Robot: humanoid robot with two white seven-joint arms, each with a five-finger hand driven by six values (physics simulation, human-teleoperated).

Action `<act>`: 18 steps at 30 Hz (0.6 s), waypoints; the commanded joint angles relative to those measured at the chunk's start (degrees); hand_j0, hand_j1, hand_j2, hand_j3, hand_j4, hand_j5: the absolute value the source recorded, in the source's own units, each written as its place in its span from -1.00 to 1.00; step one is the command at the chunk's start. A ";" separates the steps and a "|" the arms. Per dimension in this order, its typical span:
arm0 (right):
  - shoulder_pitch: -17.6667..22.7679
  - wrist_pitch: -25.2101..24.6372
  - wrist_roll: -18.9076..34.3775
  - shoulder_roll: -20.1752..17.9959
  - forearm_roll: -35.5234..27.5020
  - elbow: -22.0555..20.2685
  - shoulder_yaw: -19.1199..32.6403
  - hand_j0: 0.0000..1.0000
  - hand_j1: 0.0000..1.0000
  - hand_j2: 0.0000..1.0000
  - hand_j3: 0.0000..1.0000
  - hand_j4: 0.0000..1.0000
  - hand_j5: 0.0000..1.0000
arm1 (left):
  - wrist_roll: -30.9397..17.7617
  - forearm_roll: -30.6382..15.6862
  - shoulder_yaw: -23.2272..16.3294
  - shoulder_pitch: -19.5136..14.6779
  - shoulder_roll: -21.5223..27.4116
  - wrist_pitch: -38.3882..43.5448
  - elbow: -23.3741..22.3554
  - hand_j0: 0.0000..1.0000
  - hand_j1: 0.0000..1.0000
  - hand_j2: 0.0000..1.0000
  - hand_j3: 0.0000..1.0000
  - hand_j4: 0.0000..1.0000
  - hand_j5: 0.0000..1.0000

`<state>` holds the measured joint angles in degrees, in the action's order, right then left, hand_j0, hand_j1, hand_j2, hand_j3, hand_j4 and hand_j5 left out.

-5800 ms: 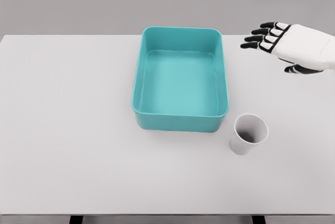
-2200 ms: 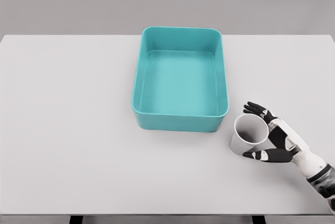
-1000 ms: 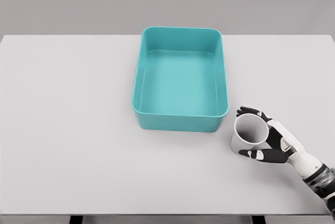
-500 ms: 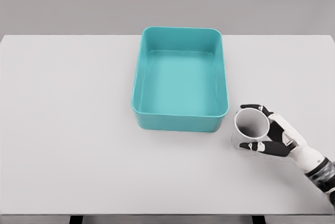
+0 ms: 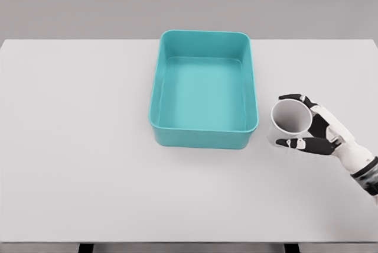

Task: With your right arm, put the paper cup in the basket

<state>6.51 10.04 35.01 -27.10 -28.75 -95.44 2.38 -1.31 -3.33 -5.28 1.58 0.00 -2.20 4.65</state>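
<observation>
The white paper cup (image 5: 289,120) is upright and lifted off the white table (image 5: 77,146), just right of the basket's front right corner. My right hand (image 5: 298,121) is shut on it: dark fingers (image 5: 291,97) curl around its far side and the thumb (image 5: 298,144) presses its near side. The forearm comes in from the lower right. The teal rectangular basket (image 5: 204,138) sits in the middle of the table with nothing in it. The left arm is out of view.
The table's front edge runs along the bottom of the view, with dark legs just below it. A plain grey wall lies behind the table's far edge.
Over the earlier frames the right hand came down from the upper right and closed around the cup. In the last half second it has raised the cup up and slightly right.
</observation>
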 commanded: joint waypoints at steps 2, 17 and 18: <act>-0.88 -1.25 -0.01 -0.06 -0.25 -0.01 0.16 0.04 0.04 0.04 0.04 0.04 0.04 | -0.01 -0.01 0.01 0.00 0.00 0.00 0.01 1.00 1.00 1.00 1.00 1.00 1.00; -8.17 -4.60 -0.01 0.20 0.10 0.17 -0.10 0.00 0.00 0.00 0.00 0.00 0.00 | -0.01 -0.01 0.01 0.00 0.00 0.00 0.01 1.00 1.00 1.00 1.00 1.00 1.00; -8.61 -4.60 -0.01 0.20 0.10 0.26 -0.19 0.00 0.00 0.00 0.00 0.00 0.00 | -0.01 0.08 0.01 0.00 0.00 0.00 0.01 1.00 1.00 1.00 1.00 1.00 1.00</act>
<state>-2.55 5.57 35.03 -26.91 -28.29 -95.22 2.34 -1.31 -3.31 -5.28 1.58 0.00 -2.20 4.65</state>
